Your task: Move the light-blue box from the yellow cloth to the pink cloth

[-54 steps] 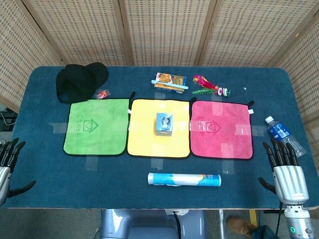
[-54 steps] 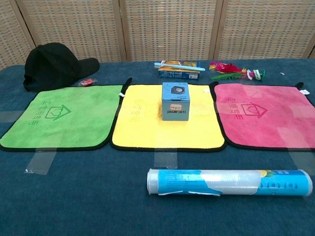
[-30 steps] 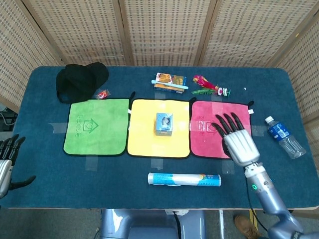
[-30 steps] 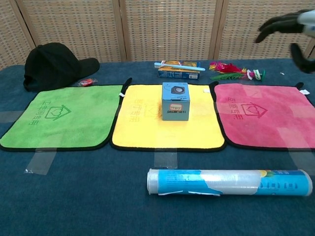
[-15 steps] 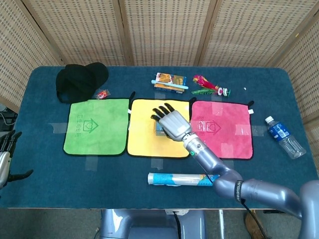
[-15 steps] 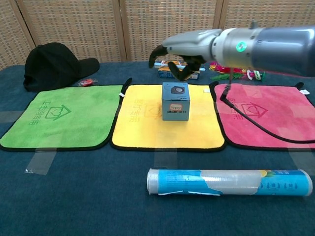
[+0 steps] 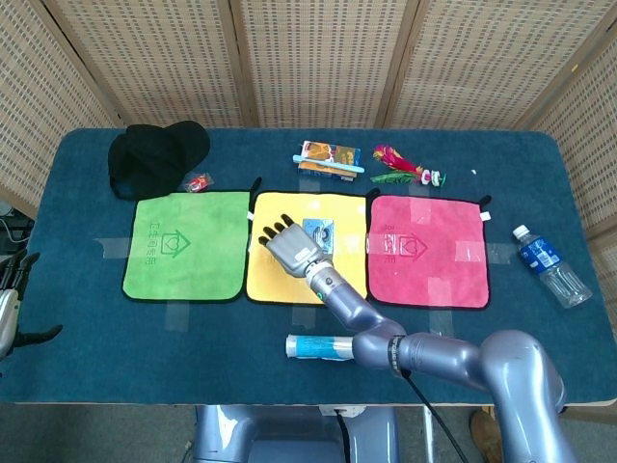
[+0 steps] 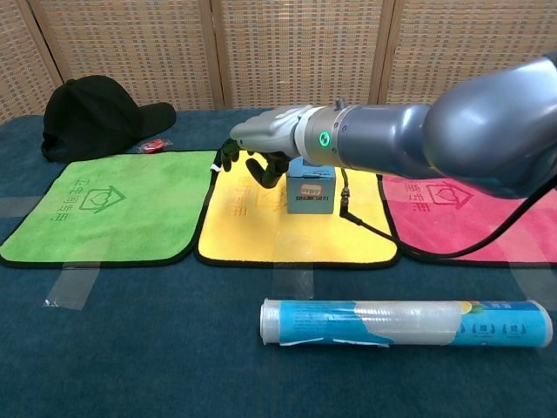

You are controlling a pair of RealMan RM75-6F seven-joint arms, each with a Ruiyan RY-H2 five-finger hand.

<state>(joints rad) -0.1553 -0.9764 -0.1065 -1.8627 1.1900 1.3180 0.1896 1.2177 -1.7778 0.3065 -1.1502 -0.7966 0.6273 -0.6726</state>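
Observation:
The light-blue box [image 7: 321, 231] stands upright in the middle of the yellow cloth [image 7: 275, 285]. In the chest view my right forearm hides the top of the box [image 8: 313, 193]. My right hand [image 7: 289, 247] hovers over the yellow cloth [image 8: 252, 231], just left of the box, with its fingers spread and holding nothing. In the chest view the right hand [image 8: 261, 144] has its dark fingers curved downward beside the box's left face. The pink cloth [image 7: 429, 251] lies bare to the right. My left hand [image 7: 10, 311] shows only partly at the frame's left edge, fingers apart.
A green cloth [image 7: 188, 246] lies left of the yellow one, with a black cap [image 7: 154, 154] behind it. A plastic-wrap roll [image 7: 328, 347] lies near the front edge. A toothbrush box [image 7: 330, 159] and feather toy [image 7: 405, 172] sit at the back, and a water bottle [image 7: 549, 265] at the right.
My right arm swung from the table's right edge across the pink cloth, over the box, to its left side. The box has not moved. My left hand slipped further out of frame.

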